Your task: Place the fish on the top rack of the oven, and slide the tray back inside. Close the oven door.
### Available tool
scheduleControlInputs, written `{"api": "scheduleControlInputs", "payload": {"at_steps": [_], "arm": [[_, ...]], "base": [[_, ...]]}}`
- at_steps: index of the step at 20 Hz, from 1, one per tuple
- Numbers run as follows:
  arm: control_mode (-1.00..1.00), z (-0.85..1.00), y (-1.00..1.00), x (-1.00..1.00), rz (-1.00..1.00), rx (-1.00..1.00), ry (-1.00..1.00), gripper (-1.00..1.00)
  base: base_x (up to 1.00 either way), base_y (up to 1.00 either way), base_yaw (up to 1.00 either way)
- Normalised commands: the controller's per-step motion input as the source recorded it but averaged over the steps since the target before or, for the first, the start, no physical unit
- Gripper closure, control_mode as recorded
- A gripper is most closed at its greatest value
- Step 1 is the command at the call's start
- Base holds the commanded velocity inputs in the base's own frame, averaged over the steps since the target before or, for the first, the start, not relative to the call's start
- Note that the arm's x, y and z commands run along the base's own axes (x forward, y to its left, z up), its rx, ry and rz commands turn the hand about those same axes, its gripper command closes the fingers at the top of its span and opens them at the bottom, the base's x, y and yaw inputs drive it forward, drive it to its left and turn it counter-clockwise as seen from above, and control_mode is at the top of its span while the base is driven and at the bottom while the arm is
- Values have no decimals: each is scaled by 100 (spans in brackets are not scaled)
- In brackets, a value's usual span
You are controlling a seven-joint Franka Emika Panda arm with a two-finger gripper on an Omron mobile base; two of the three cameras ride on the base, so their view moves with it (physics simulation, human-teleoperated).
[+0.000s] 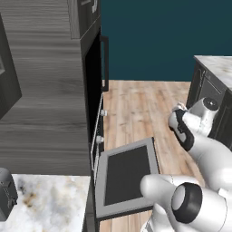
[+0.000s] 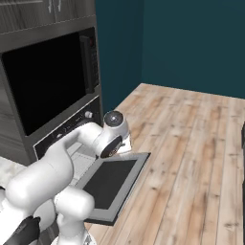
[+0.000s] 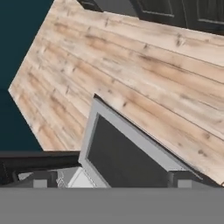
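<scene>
We stood on a light wood plank floor (image 2: 191, 143) beside a teal wall (image 1: 158, 36). The oven door (image 1: 128, 176), grey-framed dark glass, hung fully open below the black oven (image 2: 48, 79). Our gripper (image 3: 111, 179) had its jaws spread, holding nothing.

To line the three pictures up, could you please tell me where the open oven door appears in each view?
Left base view: the oven door lies folded down, lower centre, right of the cabinet.
Right base view: the same door sits lower centre-left, beside the white arm.
Hand view: it fills the lower centre, glass up.
Shared landmark: the wooden floor beyond the door's far edge.
</scene>
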Motion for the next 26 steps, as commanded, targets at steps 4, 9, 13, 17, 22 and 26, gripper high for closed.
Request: {"api": "scheduleControlInputs", "payload": {"at_steps": [4, 9, 13, 17, 22, 26], "arm": [[-100, 0, 0, 0, -37, 18, 0, -100], [-100, 0, 0, 0, -39, 18, 0, -100], [-100, 0, -4, 1, -27, 21, -6, -100], [-100, -4, -41, 1, 0, 29, -14, -100], [-100, -51, -39, -5, 0, 41, -19, -100], [-100, -33, -18, 8, 3, 44, -2, -100]], "base": [[0, 0, 0], [0, 0, 0], [0, 0, 0], [0, 0, 0], [0, 0, 0], [0, 0, 0]]}}
